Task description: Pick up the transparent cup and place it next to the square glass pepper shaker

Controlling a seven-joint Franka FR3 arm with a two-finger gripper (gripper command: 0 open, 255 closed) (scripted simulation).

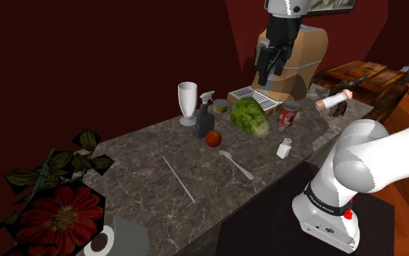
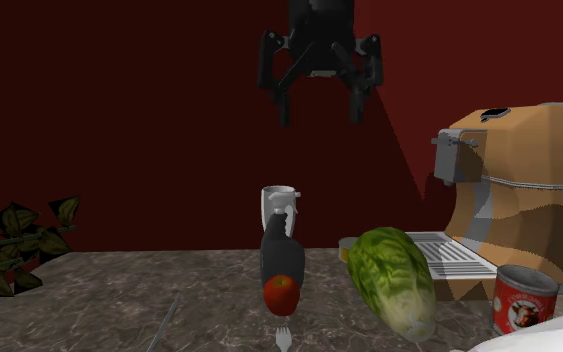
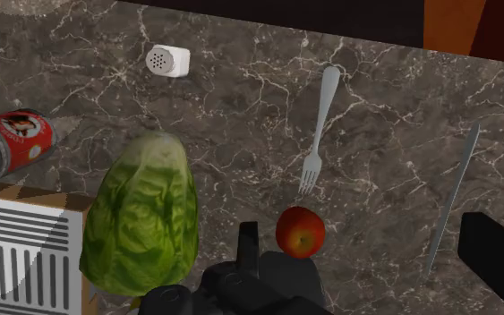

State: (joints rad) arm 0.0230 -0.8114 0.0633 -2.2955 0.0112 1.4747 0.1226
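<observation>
While hand [image 2: 318,118] hangs spread apart above counter [image 1: 144,169] | cup [image 1: 187,100] upright near spray bottle [image 1: 205,121]

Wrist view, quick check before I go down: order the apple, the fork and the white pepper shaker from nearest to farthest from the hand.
1. The apple: red, nearest, close by the open hand.
2. The fork: just beyond the apple, tines pointing towards it.
3. The pepper shaker: white, farthest, out past the far end of the lettuce.
</observation>
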